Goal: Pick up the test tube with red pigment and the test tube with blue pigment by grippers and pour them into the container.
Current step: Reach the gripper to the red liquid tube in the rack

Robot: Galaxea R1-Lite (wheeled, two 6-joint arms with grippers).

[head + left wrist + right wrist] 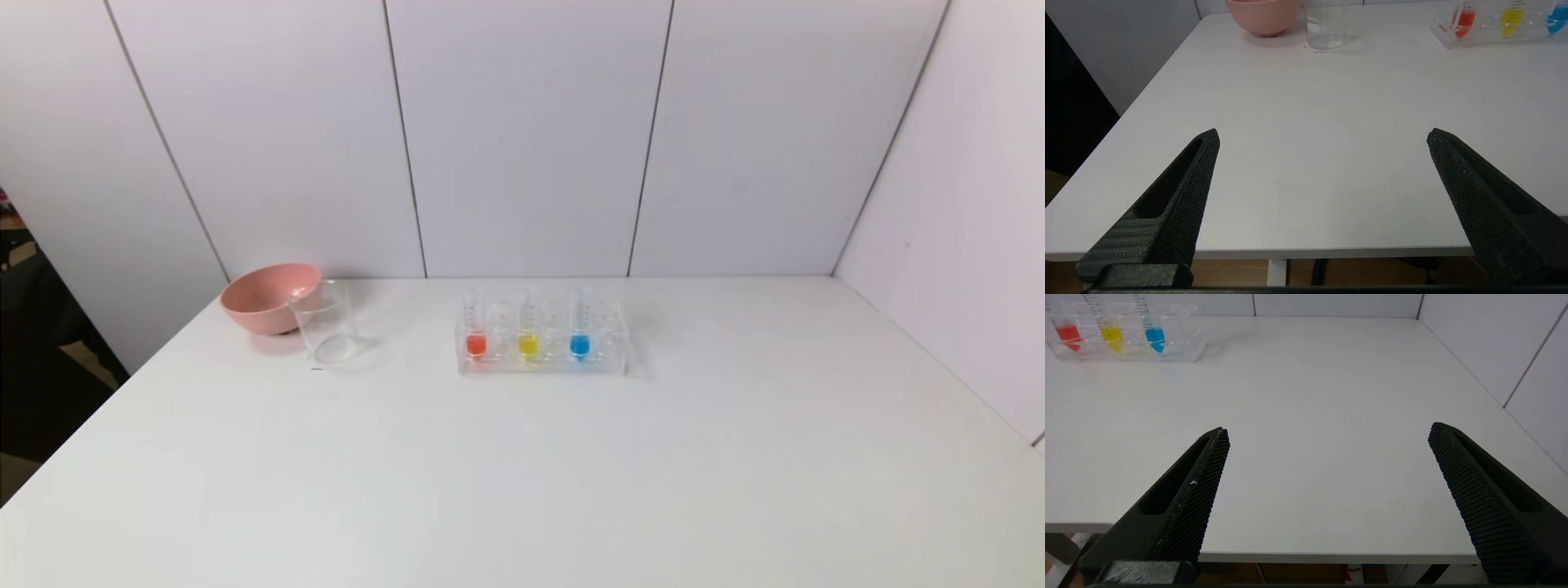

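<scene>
1. My left claw hangs at the near bench edge, jaws apart, empty.
2. The small clear glass beaker stands beside the pink bowl.
3. In the clear rack, the slim red-tipped tube and blue-tipped tube stand upright; I'd grip each high, lifting straight.
4. My right claw waits likewise, spread.

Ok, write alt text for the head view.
A clear rack on a white table holds three upright tubes: red tube, yellow tube, blue tube. To its left stand a glass beaker and, just behind it, a pink bowl. No arm shows.
</scene>
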